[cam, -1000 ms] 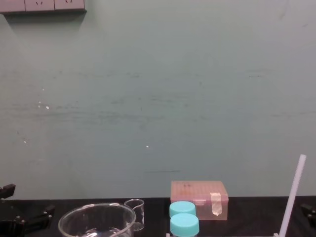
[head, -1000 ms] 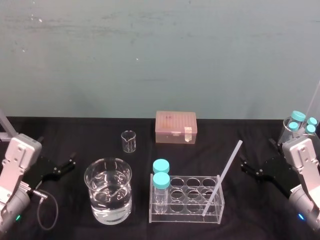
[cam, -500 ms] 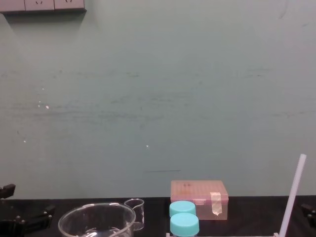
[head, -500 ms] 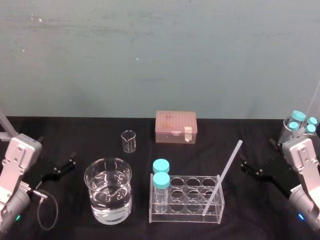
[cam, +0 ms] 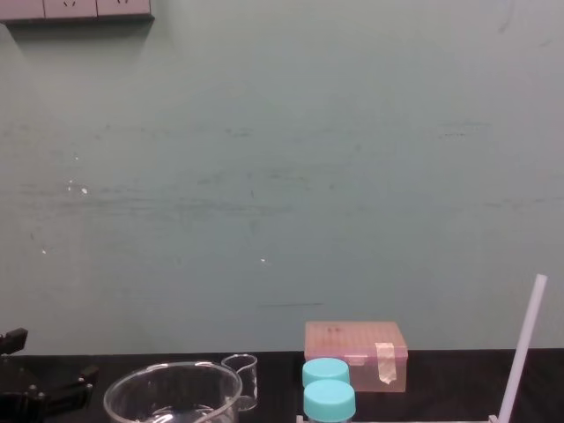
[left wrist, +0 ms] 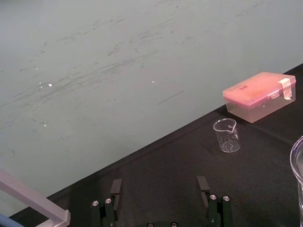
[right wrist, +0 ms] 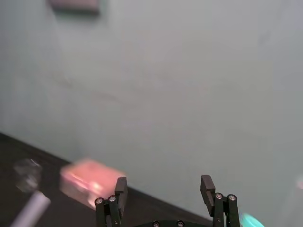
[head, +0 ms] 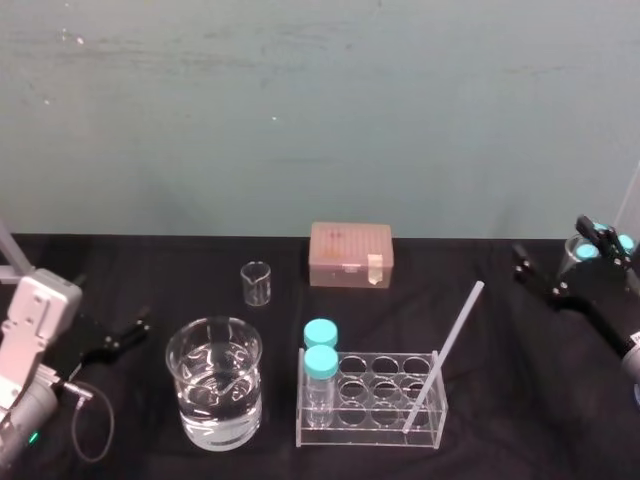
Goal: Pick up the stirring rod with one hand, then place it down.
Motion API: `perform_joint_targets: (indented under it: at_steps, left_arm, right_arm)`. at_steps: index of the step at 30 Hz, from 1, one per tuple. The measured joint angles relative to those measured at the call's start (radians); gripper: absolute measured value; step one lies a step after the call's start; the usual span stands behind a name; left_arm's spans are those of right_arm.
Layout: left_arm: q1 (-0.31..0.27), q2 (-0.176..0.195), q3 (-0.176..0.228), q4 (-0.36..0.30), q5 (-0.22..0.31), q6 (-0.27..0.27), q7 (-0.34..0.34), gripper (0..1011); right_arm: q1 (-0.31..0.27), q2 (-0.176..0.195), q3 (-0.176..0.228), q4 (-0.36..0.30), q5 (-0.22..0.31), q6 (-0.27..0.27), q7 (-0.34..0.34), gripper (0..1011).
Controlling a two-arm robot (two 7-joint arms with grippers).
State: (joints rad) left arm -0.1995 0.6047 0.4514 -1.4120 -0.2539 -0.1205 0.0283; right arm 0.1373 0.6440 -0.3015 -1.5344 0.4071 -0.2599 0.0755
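Head view: my right claw is spread wide and empty, touching nothing. It has lifted and swung farther back than a second ago. The stirring rod leans in the clear rack, left of that claw and nearer me, well apart and unmoved. Far to its left, my left claw rests over the counter, also spread and empty.

My stirring rod leans in the right end of the tube rack at the front of the bench. Two capped bottles stand in the rack's left end. The large beaker sits left of the rack, the small beaker behind it, the box behind the rack. My left claw is far left, my right claw far right
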Motion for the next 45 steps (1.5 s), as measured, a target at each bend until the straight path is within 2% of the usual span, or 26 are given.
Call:
perform_joint_targets:
  at_steps: [1,2,4,5,7,8,11,12,14,17,20,21,24,26,33,34,37,45]
  left_arm:
    - [0.000,0.000,0.000,0.000,0.000,0.000,0.000,1005]
    - [0.000,0.000,0.000,0.000,0.000,0.000,0.000,1005]
    - [0.000,0.000,0.000,0.000,0.000,0.000,0.000,1005]
    - [0.000,0.000,0.000,0.000,0.000,0.000,0.000,1005]
    - [0.000,0.000,0.000,0.000,0.000,0.000,0.000,1005]
    - [0.000,0.000,0.000,0.000,0.000,0.000,0.000,1005]
    - [0.000,0.000,0.000,0.000,0.000,0.000,0.000,1005]
    - [0.000,0.000,0.000,0.000,0.000,0.000,0.000,1005]
    - [0.000,0.000,0.000,0.000,0.000,0.000,0.000,1005]
    - [0.000,0.000,0.000,0.000,0.000,0.000,0.000,1005]
    - [0.000,0.000,0.000,0.000,0.000,0.000,0.000,1005]
    - [0.000,0.000,0.000,0.000,0.000,0.000,0.000,1005]
    - [0.000,0.000,0.000,0.000,0.000,0.000,0.000,1005]
    - [0.000,0.000,0.000,0.000,0.000,0.000,0.000,1005]
    - [0.000,0.000,0.000,0.000,0.000,0.000,0.000,1005]
    - [0.000,0.000,0.000,0.000,0.000,0.000,0.000,1005]
    - [0.000,0.000,0.000,0.000,0.000,0.000,0.000,1005]
    - [0.000,0.000,0.000,0.000,0.000,0.000,0.000,1005]
  right_arm:
    - [0.000,0.000,0.000,0.000,0.000,0.000,0.000,1000]
    - [-0.013,0.008,0.018,-0.026,0.059,-0.009,0.050,1000]
    - [-0.028,0.018,0.033,-0.053,0.130,-0.010,0.115,1000]
    - [-0.043,0.031,0.048,-0.076,0.204,-0.006,0.183,1000]
    - [-0.061,0.041,0.065,-0.100,0.302,0.014,0.266,1000]
    - [-0.078,0.049,0.080,-0.118,0.391,0.043,0.338,1000]
    - [-0.103,0.061,0.100,-0.145,0.495,0.094,0.423,1000]
    - [-0.117,0.069,0.109,-0.158,0.545,0.128,0.463,1000]
    - [-0.138,0.080,0.120,-0.172,0.596,0.181,0.490,1000]
    - [-0.156,0.091,0.124,-0.179,0.622,0.225,0.489,1002]
    - [-0.168,0.099,0.120,-0.181,0.652,0.292,0.445,1000]
    - [-0.168,0.099,0.120,-0.181,0.652,0.292,0.445,1000]
    - [-0.155,0.102,0.092,-0.176,0.671,0.358,0.394,1000]
    - [-0.134,0.101,0.067,-0.164,0.674,0.384,0.378,1000]
    - [-0.062,0.089,-0.001,-0.122,0.660,0.410,0.380,1000]
    - [-0.062,0.089,-0.001,-0.122,0.660,0.410,0.380,1000]
    - [-0.027,0.099,-0.038,-0.103,0.644,0.443,0.379,1002]
    - [0.006,0.104,-0.071,-0.079,0.623,0.441,0.391,1000]
